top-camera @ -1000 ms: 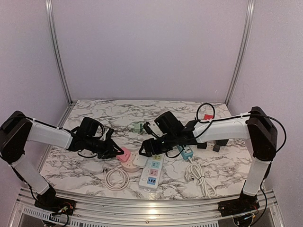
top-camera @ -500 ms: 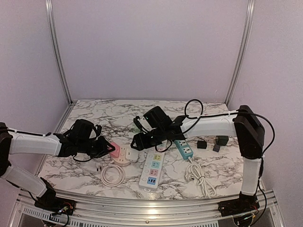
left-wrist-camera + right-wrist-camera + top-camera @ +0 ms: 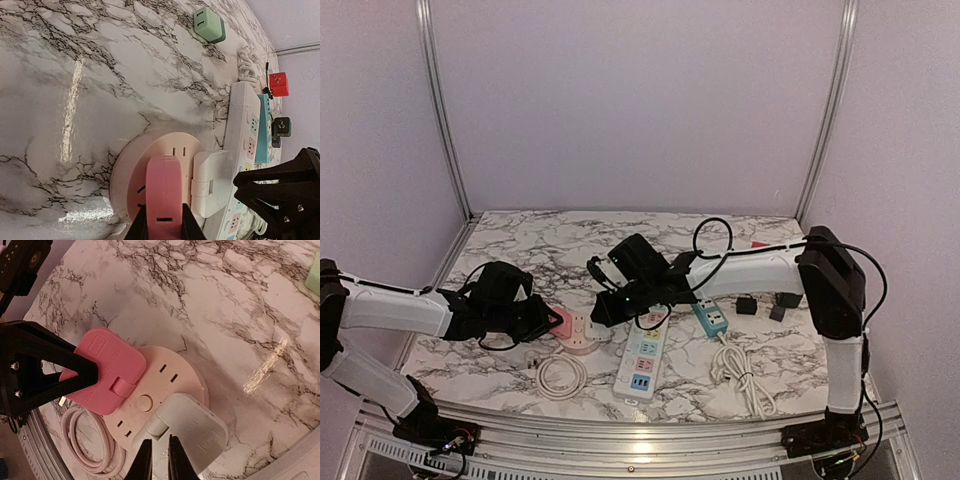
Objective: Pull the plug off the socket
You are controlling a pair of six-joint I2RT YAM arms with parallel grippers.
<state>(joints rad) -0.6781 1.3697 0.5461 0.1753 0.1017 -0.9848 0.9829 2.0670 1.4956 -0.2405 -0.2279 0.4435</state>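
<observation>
1. From above, the pink plug (image 3: 561, 322) sits on the left rim of the round socket (image 3: 585, 340), toward the front of the desk (image 3: 520, 240). The left fingers (image 3: 542, 322) meet it from the left. The right fingers (image 3: 605, 306) hang over the socket's right side.
2. In the left wrist view, the left fingers (image 3: 139, 227) pinch the pink plug (image 3: 162, 192) across its narrow sides. Its long axis runs straight ahead of them onto the socket (image 3: 145, 155). A white plug (image 3: 212, 175) sits just beside it.
3. In the right wrist view, the right fingers (image 3: 145, 460) are drawn almost together, and we see nothing pinched between them. They sit over the white plug (image 3: 187, 432), though we cannot tell whether they touch it. The pink plug (image 3: 105, 371) lies up and to their left, seated on the socket (image 3: 175, 377). We judge the left arm should pull, away from the socket face, while the right steadies the socket.
</observation>
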